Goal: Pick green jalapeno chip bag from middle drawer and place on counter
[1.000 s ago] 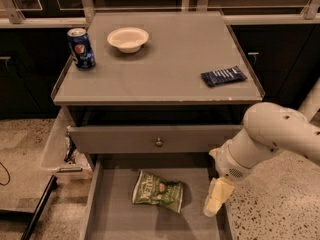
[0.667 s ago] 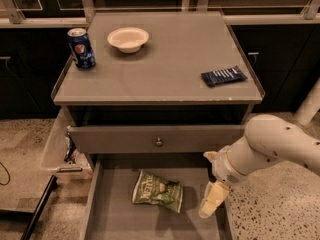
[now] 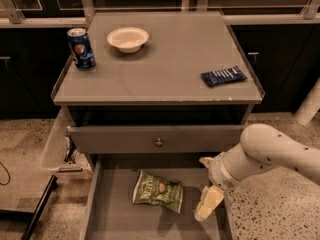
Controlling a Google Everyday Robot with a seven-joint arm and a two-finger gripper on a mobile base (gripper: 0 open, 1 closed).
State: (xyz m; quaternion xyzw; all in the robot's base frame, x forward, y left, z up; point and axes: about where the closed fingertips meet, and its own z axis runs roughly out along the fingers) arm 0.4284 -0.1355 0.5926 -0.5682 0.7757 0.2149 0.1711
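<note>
The gripper (image 3: 206,205) hangs inside the middle drawer (image 3: 112,219), just right of the green jalapeno chip bag (image 3: 157,191), apart from it, holding nothing; it is open. The bag lies flat, long axis pointing toward the gripper. The counter (image 3: 165,64) stands above the bag

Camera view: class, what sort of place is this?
Probably a snack kitchenette: counter with can and bowl, chip bag in an open drawer. The pincer hangs over the drawer beside the bag.
</note>
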